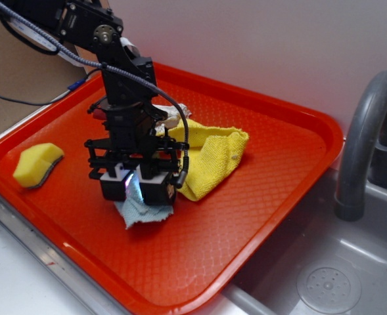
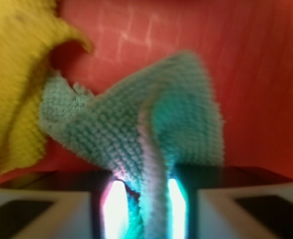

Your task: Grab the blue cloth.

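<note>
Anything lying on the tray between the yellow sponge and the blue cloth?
No. In the exterior view, only bare tray separates the sponge from the blue cloth.

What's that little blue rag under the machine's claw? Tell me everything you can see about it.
The blue cloth is a small, pale blue-grey rag of looped terry-like fabric with ragged, pointed edges. It sits on the red tray, crumpled rather than flat. In the wrist view a raised fold of it runs up between the fingers of the gripper, which look closed on it. Its upper edge lies against the larger yellow cloth. The gripper hides much of it from outside.
</note>
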`<act>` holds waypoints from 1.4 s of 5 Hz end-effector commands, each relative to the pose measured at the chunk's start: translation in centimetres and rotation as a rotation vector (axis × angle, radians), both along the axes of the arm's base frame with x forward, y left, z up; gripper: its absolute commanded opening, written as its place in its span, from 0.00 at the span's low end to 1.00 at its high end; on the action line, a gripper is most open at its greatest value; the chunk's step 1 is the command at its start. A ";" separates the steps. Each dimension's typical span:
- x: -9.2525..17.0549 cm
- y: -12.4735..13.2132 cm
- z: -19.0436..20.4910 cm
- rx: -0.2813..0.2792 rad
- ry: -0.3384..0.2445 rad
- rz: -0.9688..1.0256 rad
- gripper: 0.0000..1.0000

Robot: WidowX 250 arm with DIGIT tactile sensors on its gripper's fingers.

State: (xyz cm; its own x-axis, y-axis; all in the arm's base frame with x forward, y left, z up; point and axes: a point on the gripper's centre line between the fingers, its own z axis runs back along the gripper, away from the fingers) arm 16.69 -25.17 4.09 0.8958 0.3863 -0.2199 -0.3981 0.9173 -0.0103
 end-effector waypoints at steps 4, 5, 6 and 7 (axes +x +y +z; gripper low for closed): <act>2.6 12.3 17.5 0.058 -0.420 -0.387 0.00; 2.4 13.8 20.1 0.026 -0.529 -0.333 0.00; 3.2 13.4 19.7 0.008 -0.557 -0.328 0.00; 2.4 12.8 19.2 0.010 -0.519 -0.300 0.00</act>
